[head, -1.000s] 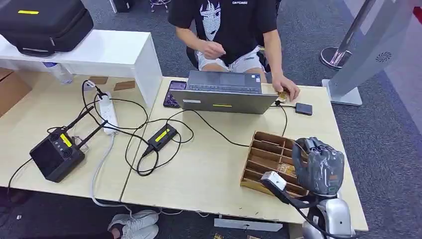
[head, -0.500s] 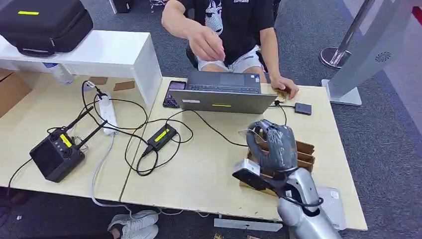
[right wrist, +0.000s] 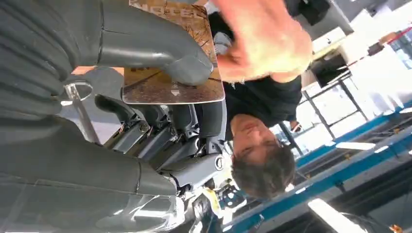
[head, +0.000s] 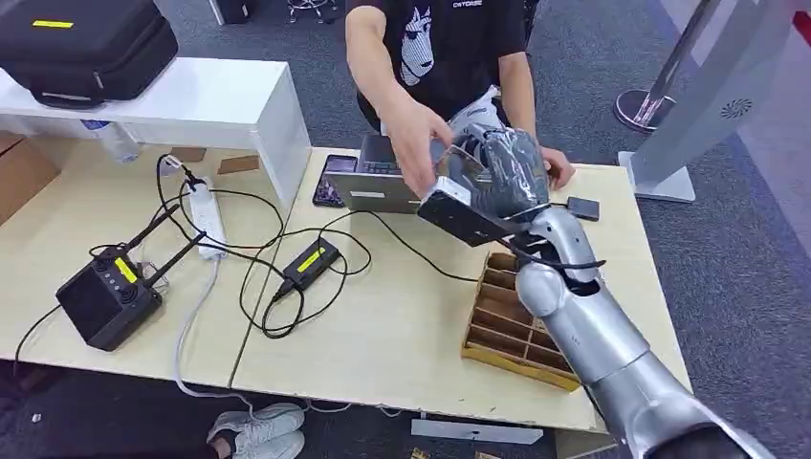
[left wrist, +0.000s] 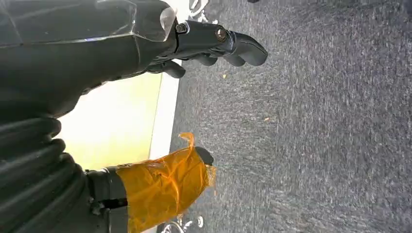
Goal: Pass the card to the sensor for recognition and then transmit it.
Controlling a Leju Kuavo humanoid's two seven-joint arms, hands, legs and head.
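The right arm (head: pixel 612 354) has swung up and forward since half a second ago: then its hand hung low over the wooden tray (head: pixel 507 325), and now it is raised well beyond the tray, over the laptop (head: pixel 378 186) at the far side of the table (head: pixel 383 335). The person (head: pixel 449 43) across the table has moved too; one arm that was drawn back near the chest a moment ago now reaches out, and that person's hand (head: pixel 418 143) is just beside the robot's hand, on its left. The person's other hand (head: pixel 558 170) stays on the table beyond the robot's hand, near a small black box (head: pixel 583 208).

The right arm stretches out long, elbow near the table's near right corner, wrist turned so the back of the right hand (head: pixel 497 172) faces the head camera. In the right wrist view the thick thumb (right wrist: pixel 160 53) presses onto the card (right wrist: pixel 170 82), and the darker fingers (right wrist: pixel 160 126) curl in behind it (so the hand is gripping the card). The card sits in that grip with its free edge toward the person, whose blurred hand is close to it; whether they touch cannot be told.

The left hand (left wrist: pixel 160 121) hangs beside the table edge above grey carpet, fingers loosely apart, thumb wrapped in orange tape, holding nothing.
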